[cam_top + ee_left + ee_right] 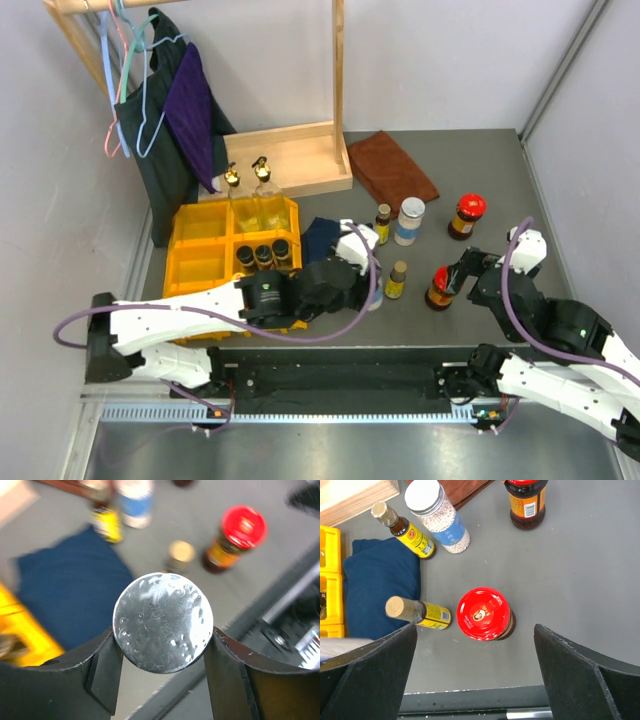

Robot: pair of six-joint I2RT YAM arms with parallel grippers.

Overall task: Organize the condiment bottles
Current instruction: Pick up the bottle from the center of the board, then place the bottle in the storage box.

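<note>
Roughly speaking, the sorting looks begun but well short of finished. Two clear glass bottles with gold tops [262, 200] stand in a rear compartment of the yellow plastic bin [200, 225]. Three dark bottles with black caps [263, 256] sit together in the compartment just in front of them. The bin's two left-side compartments look unfilled from where I stand.

The left hand [162, 652] is clamped on a jar with a round silver metal lid [162, 620], one finger pressed to each side of the lid. It holds the jar near the front of the grey worktop [580, 575], beside the folded dark blue cloth [65, 590] and not far from the bin. The jar is lifted clear.

Five things remain loose on the worktop, to the right of the bin:
- two small sauce bottles with yellow labels and tan caps [422, 614];
- a tall clear jar with a white lid [437, 517];
- two dark sauce jars with red lids, the nearer red-lidded jar [487, 610] and the farther one [526, 505].

The right hand [475, 630] is spread wide and holds nothing, poised directly above the nearer red-lidded jar. By my count, six pieces are left to place, counting the one held.
</note>
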